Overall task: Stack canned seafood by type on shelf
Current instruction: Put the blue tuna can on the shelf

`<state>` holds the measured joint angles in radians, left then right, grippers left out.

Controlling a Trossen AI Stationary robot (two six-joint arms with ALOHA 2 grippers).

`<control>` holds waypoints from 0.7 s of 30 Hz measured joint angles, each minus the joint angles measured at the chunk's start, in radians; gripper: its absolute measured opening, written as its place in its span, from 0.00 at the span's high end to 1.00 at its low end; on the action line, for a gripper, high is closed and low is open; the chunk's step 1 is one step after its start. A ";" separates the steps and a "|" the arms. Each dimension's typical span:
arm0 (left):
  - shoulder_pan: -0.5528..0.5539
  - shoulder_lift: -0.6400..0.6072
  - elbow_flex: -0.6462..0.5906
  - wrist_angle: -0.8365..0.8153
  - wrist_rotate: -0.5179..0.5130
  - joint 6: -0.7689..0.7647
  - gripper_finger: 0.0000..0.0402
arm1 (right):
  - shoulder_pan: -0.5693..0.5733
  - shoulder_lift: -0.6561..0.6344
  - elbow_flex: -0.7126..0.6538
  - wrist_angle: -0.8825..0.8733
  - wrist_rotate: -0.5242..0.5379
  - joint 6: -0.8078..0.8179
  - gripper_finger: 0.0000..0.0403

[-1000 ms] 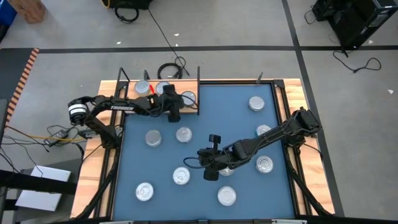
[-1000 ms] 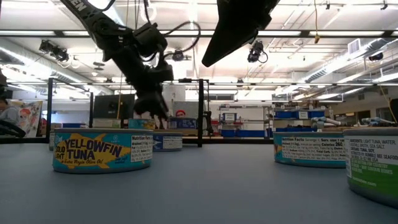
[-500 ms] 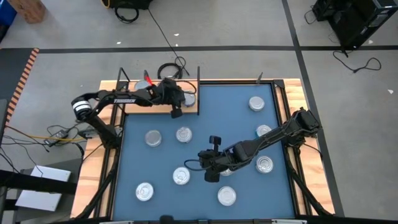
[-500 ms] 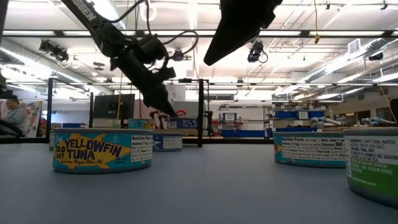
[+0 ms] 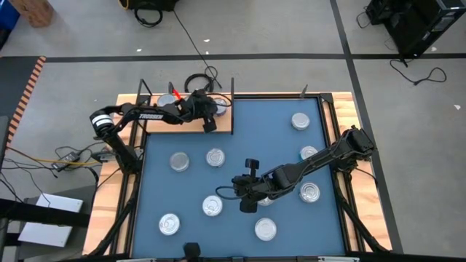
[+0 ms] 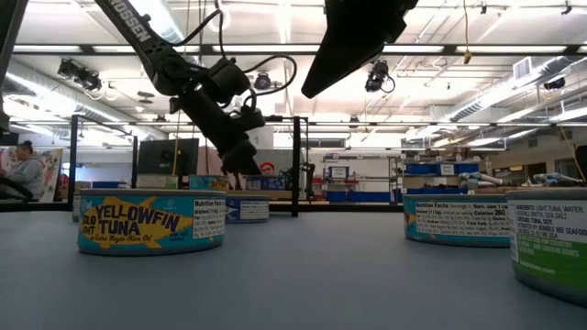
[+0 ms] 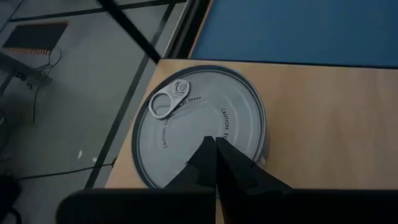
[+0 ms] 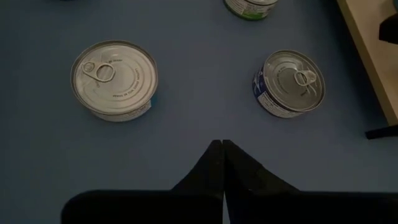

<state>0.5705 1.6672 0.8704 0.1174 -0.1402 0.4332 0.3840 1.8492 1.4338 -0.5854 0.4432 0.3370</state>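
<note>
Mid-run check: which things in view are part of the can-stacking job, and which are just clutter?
Job:
- tins on the blue mat, e.g.
- tin on the shelf
- shelf
- left gripper, shut above that tin
- right gripper, shut over the mat

Clutter:
- black cable coil

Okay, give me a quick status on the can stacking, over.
Left gripper shut, empty, above a tin on the shelf. Right gripper shut, empty, over the blue mat. Several tins on the mat unsorted. Nothing blocking.
</note>
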 joint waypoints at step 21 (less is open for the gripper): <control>0.026 0.003 0.022 0.001 0.019 0.006 0.99 | 0.000 0.000 0.000 0.000 0.000 0.001 0.98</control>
<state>0.5964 1.6699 0.8928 0.1188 -0.1211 0.4389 0.3843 1.8492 1.4338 -0.5858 0.4435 0.3382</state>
